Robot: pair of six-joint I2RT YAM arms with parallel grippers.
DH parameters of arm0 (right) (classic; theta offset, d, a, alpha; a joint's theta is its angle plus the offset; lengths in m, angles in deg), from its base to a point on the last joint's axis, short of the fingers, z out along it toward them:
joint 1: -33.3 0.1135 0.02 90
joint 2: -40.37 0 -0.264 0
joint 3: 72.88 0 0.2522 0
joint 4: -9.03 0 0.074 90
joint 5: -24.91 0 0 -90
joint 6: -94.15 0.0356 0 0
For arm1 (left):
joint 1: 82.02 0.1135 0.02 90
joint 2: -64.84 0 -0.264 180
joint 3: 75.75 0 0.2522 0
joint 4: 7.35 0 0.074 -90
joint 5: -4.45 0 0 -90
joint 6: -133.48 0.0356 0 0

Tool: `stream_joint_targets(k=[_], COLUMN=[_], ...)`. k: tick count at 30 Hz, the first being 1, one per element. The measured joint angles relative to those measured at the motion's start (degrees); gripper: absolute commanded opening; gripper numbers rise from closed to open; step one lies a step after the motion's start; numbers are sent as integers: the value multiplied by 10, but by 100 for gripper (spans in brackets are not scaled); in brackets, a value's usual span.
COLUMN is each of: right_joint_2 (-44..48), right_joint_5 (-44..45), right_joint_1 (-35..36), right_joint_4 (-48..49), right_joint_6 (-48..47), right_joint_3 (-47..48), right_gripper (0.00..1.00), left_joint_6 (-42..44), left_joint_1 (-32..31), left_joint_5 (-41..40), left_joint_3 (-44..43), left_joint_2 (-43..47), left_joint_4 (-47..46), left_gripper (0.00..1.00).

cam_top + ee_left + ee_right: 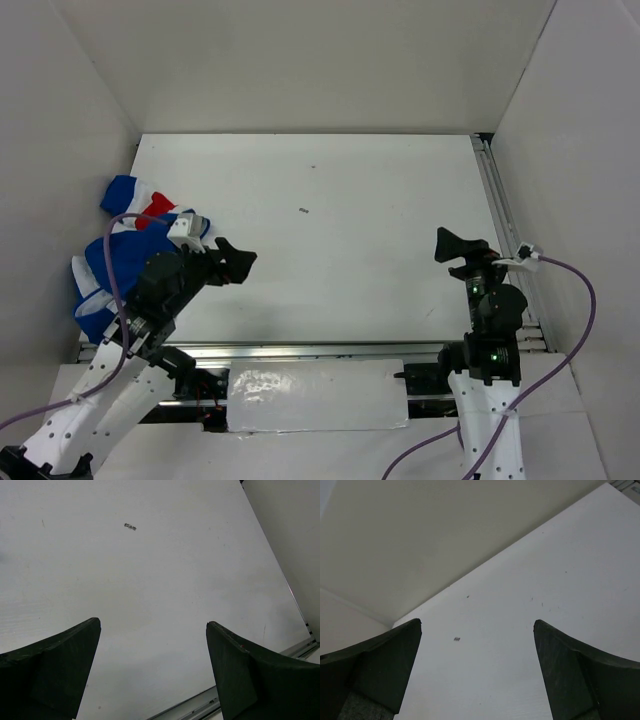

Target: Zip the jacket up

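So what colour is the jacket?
The jacket is blue, red and white; clearest from the top camera.

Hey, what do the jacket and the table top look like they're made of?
The jacket: soft fabric, matte, maybe synthetic; it lies crumpled in folds, blue with red and white panels. The table top: hard, smooth white board, perhaps laminate or painted, matte with faint specks and scuffs; exact material unclear.
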Motion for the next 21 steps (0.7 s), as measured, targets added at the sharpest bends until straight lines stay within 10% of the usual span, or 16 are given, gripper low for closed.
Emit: stream_joint_targets(k=[21], right_joint_2=[-53], right_joint_5=[22], right_joint_1=[1], right_joint_4=[-49], right_joint_6=[12], right_joint_3=[58], right_gripper=[100], left_joint_6=[-48], left_joint_1=[42], left_joint_5=[-57], left_joint_3=[-54], left_joint_2=[-127], left_joint_4=[56], left_gripper=[99])
